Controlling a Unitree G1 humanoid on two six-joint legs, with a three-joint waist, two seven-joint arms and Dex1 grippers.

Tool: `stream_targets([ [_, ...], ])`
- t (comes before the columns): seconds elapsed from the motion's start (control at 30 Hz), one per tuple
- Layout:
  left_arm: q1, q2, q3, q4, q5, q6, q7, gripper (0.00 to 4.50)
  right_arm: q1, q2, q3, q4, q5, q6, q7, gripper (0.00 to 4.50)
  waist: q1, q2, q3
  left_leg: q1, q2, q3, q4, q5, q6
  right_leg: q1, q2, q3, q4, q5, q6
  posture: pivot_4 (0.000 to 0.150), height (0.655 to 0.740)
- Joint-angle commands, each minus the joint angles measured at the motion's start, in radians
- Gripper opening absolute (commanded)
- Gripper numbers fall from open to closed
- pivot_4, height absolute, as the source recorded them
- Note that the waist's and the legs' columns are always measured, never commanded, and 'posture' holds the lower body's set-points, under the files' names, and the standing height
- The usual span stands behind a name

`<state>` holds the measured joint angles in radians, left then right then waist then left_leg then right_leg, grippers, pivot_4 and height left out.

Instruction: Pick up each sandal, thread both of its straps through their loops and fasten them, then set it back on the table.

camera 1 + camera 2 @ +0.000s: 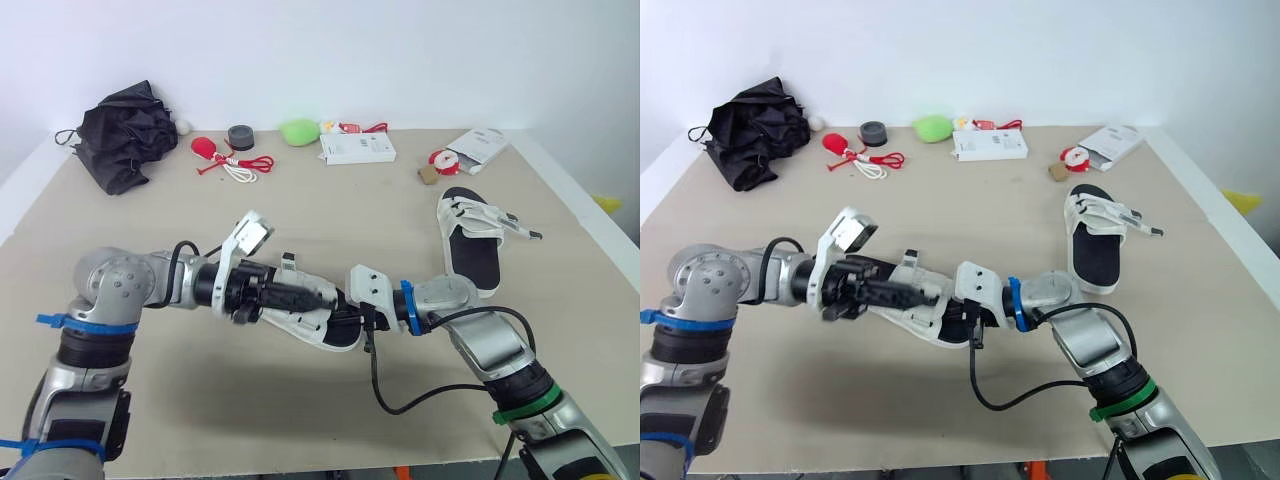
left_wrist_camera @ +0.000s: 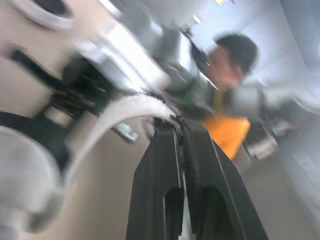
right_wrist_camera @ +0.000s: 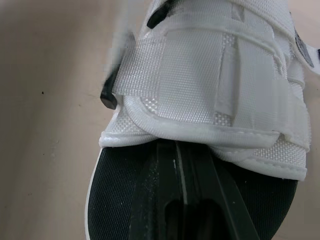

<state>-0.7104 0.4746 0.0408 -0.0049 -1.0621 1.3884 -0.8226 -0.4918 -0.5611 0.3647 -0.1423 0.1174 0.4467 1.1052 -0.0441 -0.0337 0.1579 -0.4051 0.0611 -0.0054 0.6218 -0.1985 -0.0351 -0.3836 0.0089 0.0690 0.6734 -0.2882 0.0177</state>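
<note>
The first sandal (image 1: pixel 305 322) sits near the middle of the table (image 1: pixel 300 220), toward 6 o'clock, between the two grippers; whether it touches the tabletop cannot be told. The left gripper (image 2: pixel 180 126) has its fingers squeezed together on a white strap (image 2: pixel 114 114). The right gripper (image 3: pixel 178 146) pinches the first sandal where its white upper meets the black footbed, fingers closed. The second sandal (image 1: pixel 472 245) lies flat on the table at 2 o'clock from the first.

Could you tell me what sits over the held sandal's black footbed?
White straps arch over the footbed, and the right gripper rests on it; the footbed beneath the straps is hidden.
</note>
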Motion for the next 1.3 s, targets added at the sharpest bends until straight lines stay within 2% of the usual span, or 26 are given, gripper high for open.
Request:
stream_targets([
  [0.03,-0.012,-0.035,0.005,0.110,0.085,-0.024,0.103,0.09,0.029,-0.006,0.049,0.037,-0.030,0.017,-0.003,0.00,-0.002,0.000,0.000,0.000,0.000,0.000,0.000,0.000,0.000,0.000,0.000,0.000,0.000,0.000,0.000,0.150,0.7400],
  [0.2,0.006,-0.069,-0.048,0.118,0.110,-0.005,0.092,0.09,0.034,-0.009,0.048,0.030,-0.029,0.020,-0.008,0.00,-0.003,0.000,0.000,0.000,0.000,0.000,0.001,0.001,-0.001,-0.001,0.000,0.001,0.002,0.001,0.000,0.150,0.7400],
  [0.27,0.006,-0.085,-0.049,0.116,0.099,0.008,0.079,0.69,0.038,-0.010,0.048,0.026,-0.028,0.022,-0.011,0.00,-0.003,0.000,0.000,0.000,0.000,0.000,0.001,0.001,-0.002,-0.001,0.000,0.001,0.003,0.001,0.000,0.150,0.7400],
  [0.3,0.003,-0.091,-0.047,0.110,0.096,0.005,0.073,0.80,0.038,-0.010,0.048,0.026,-0.028,0.023,-0.012,0.00,-0.003,0.000,0.000,0.000,0.000,0.000,0.001,0.002,-0.003,-0.001,0.000,0.001,0.003,0.001,0.000,0.150,0.7400],
  [0.43,-0.033,-0.123,0.011,0.107,0.024,0.059,0.046,2.12,0.039,-0.011,0.048,0.025,-0.028,0.025,-0.015,0.00,-0.002,0.000,0.000,0.000,0.000,0.000,0.001,0.002,-0.003,-0.001,0.000,0.001,0.003,0.001,0.000,0.150,0.7400],
  [0.47,-0.045,-0.128,0.028,0.112,0.001,0.078,0.039,2.12,0.039,-0.011,0.048,0.025,-0.029,0.025,-0.015,0.00,-0.002,0.000,0.000,0.000,0.000,0.000,0.001,0.002,-0.003,-0.001,0.000,0.001,0.003,0.001,0.000,0.150,0.7400],
  [0.5,-0.053,-0.131,0.039,0.116,-0.011,0.089,0.035,2.38,0.039,-0.010,0.048,0.026,-0.029,0.025,-0.015,0.00,-0.002,0.000,0.000,0.000,0.000,0.000,0.001,0.002,-0.003,-0.001,0.000,0.001,0.003,0.001,0.000,0.150,0.7400],
  [0.53,-0.066,-0.131,0.054,0.133,-0.021,0.103,0.029,3.09,0.039,-0.010,0.049,0.026,-0.029,0.025,-0.015,0.00,-0.002,0.000,0.000,0.000,0.000,0.000,0.001,0.002,-0.004,-0.001,0.000,0.001,0.003,0.001,0.000,0.150,0.7400],
  [0.63,-0.071,-0.122,0.061,0.156,0.007,0.086,0.035,3.09,0.042,-0.010,0.051,0.022,-0.030,0.025,-0.017,0.00,-0.002,0.000,0.000,0.000,-0.001,0.000,0.001,0.002,-0.004,-0.001,0.000,0.001,0.003,0.000,0.000,0.150,0.7400],
  [0.77,-0.113,-0.126,0.139,0.217,-0.009,0.079,0.062,3.09,0.047,-0.013,0.050,0.018,-0.029,0.028,-0.018,0.00,-0.003,-0.001,0.000,0.000,-0.001,-0.001,0.000,0.002,-0.004,-0.001,0.000,0.001,0.003,0.000,0.000,0.150,0.7400],
  [0.9,-0.121,-0.087,0.126,0.235,0.079,-0.056,0.027,3.09,0.049,-0.016,0.050,0.016,-0.030,0.028,-0.017,0.00,-0.003,-0.001,0.000,-0.001,-0.001,-0.001,0.000,0.002,-0.004,-0.001,0.000,0.001,0.003,0.000,0.000,0.150,0.7400],
  [1.0,-0.117,-0.059,0.083,0.258,0.165,-0.204,-0.046,3.09,0.049,-0.019,0.050,0.015,-0.030,0.028,-0.016,0.00,-0.002,-0.001,0.000,0.000,-0.001,0.000,0.000,0.002,-0.007,-0.002,0.000,0.001,0.003,0.000,0.001,0.150,0.7400],
  [1.1,-0.079,-0.023,-0.062,0.241,0.294,-0.351,-0.155,3.09,0.050,-0.023,0.050,0.011,-0.031,0.030,-0.015,0.00,-0.002,-0.001,0.000,-0.001,-0.001,0.000,0.000,0.003,-0.008,-0.002,0.000,0.001,0.003,0.000,0.001,0.150,0.7400],
  [1.3,-0.070,-0.038,-0.159,0.276,0.392,-0.466,-0.237,3.09,0.051,-0.027,0.049,0.006,-0.030,0.032,-0.014,0.00,-0.002,-0.001,0.001,-0.002,-0.001,0.001,0.000,0.002,-0.008,-0.004,0.000,0.002,0.003,0.000,0.001,0.150,0.7400],
])
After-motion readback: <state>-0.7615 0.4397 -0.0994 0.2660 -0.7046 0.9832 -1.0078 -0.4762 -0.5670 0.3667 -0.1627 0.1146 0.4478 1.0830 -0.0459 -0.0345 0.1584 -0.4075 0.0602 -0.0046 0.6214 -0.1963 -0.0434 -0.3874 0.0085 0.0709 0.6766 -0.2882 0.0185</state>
